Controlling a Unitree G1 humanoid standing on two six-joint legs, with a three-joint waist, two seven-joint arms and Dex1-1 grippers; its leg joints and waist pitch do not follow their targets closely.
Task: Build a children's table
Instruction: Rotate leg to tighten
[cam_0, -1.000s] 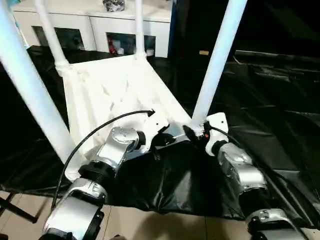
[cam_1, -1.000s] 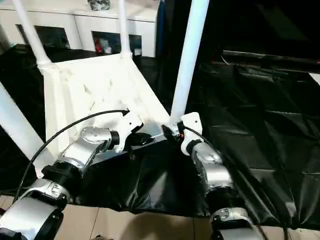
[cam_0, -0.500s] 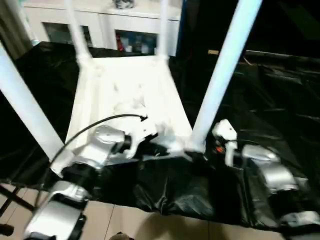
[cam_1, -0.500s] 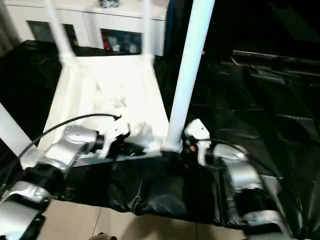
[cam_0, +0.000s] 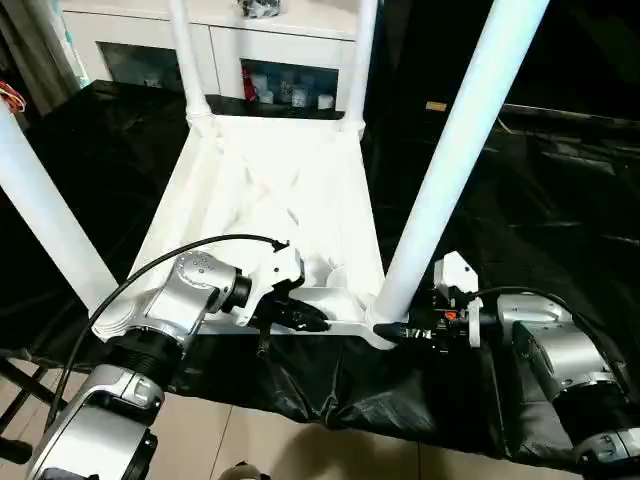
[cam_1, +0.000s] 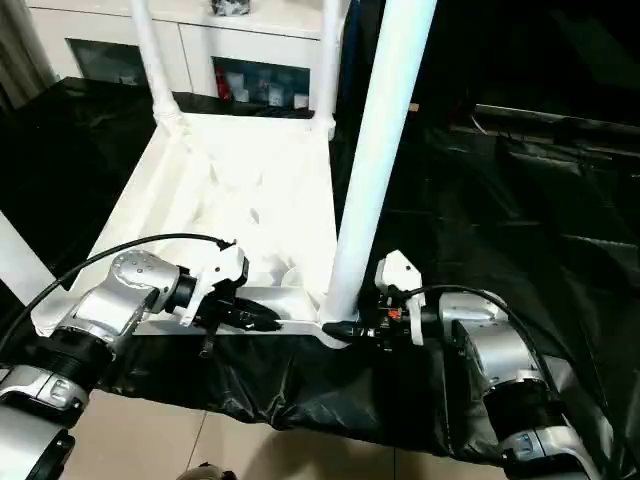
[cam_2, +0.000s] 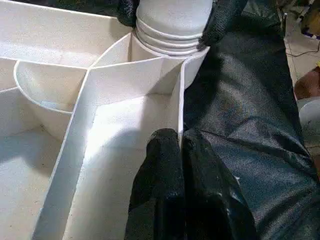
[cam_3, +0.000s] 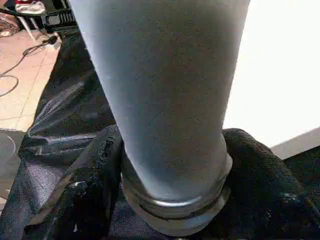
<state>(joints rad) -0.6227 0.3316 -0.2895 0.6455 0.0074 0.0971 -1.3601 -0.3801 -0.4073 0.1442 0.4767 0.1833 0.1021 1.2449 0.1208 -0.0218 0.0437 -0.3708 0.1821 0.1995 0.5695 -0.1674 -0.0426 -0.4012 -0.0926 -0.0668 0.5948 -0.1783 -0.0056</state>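
Now the right hand (cam_3: 172, 190) straddles the table leg's (cam_0: 450, 160) base.

The small white plastic children's table (cam_0: 270, 190) lies upside down, its ribbed underside plain white and its four round tapered legs (cam_0: 455, 160) white with a faint bluish shade — all on a glossy black plastic sheet (cam_0: 560, 200) that covers the ground. At twelve o'clock stands a white cabinet with glass doors (cam_0: 270, 60), small coloured items behind the glass, while pale beige floor tiles (cam_0: 260, 445) show at six o'clock. Both arms are silver with white housings and black fingers (cam_2: 170, 190) — a small red spot marks the right gripper (cam_0: 400, 331) at four o'clock.
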